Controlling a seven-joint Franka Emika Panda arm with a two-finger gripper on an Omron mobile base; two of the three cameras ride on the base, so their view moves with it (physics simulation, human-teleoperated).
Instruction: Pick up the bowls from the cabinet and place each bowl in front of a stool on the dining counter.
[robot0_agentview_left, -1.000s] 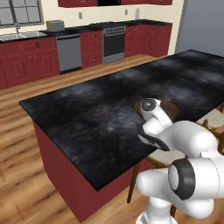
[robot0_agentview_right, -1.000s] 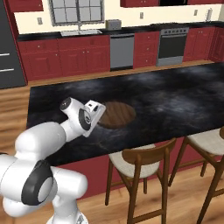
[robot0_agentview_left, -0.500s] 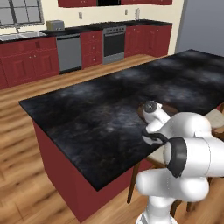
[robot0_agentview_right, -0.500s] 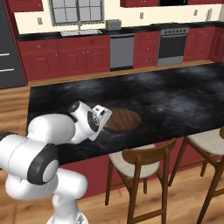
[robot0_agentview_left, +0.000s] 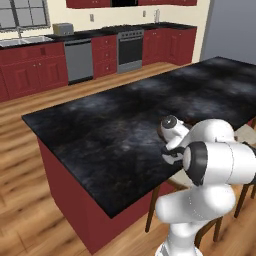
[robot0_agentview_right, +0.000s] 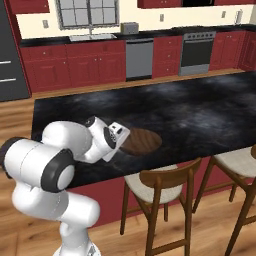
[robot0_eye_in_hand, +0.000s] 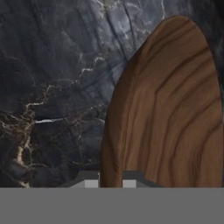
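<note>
Tool (robot0_eye_in_hand: 110, 181) clamped on wooden bowl (robot0_agentview_right: 140, 141) rim, low over tabletop (robot0_agentview_right: 200, 107) by stool (robot0_agentview_right: 159, 185); release pending; second bowl left.

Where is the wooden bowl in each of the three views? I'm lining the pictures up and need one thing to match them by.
Left base view: the wooden bowl is a brown sliver right of centre, behind the arm's wrist.
Right base view: centre, on the dining counter, above the nearer stool.
Hand view: the right half, rim between the gripper tips.
Shared landmark: the black marbled countertop.
</note>
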